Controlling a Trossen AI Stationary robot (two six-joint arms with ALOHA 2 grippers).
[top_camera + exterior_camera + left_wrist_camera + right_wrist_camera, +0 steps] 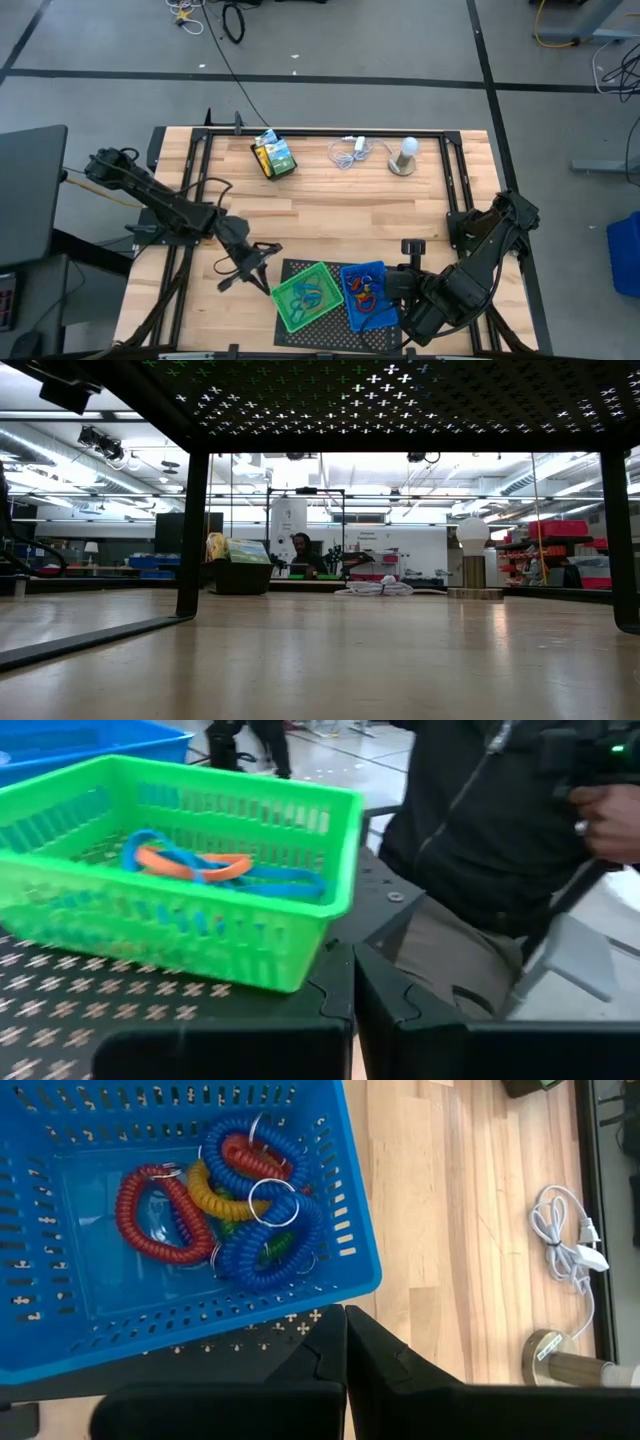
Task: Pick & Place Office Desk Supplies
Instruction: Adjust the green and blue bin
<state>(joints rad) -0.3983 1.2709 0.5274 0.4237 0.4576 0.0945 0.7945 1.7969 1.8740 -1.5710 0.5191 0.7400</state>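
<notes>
A green tray (303, 297) and a blue tray (365, 295) stand side by side on a black perforated sheet (335, 330) at the table's near edge. The green tray (180, 870) holds blue and orange loops (205, 868). Inside the blue tray (60, 1280) lie red, blue and yellow coiled loops (235, 1205). My left gripper (262, 262) is shut and empty, just left of the green tray. My right gripper (392, 285) is also shut and empty, above the blue tray's right edge. A yellow-green crayon box (273, 156) rests at the far side.
A white coiled cable (348, 152) and a white bulb on a round base (403, 157) sit at the far edge, right of the crayon box. A person in a dark jacket (490, 820) is close to the table's near edge. Bare wood lies mid-table.
</notes>
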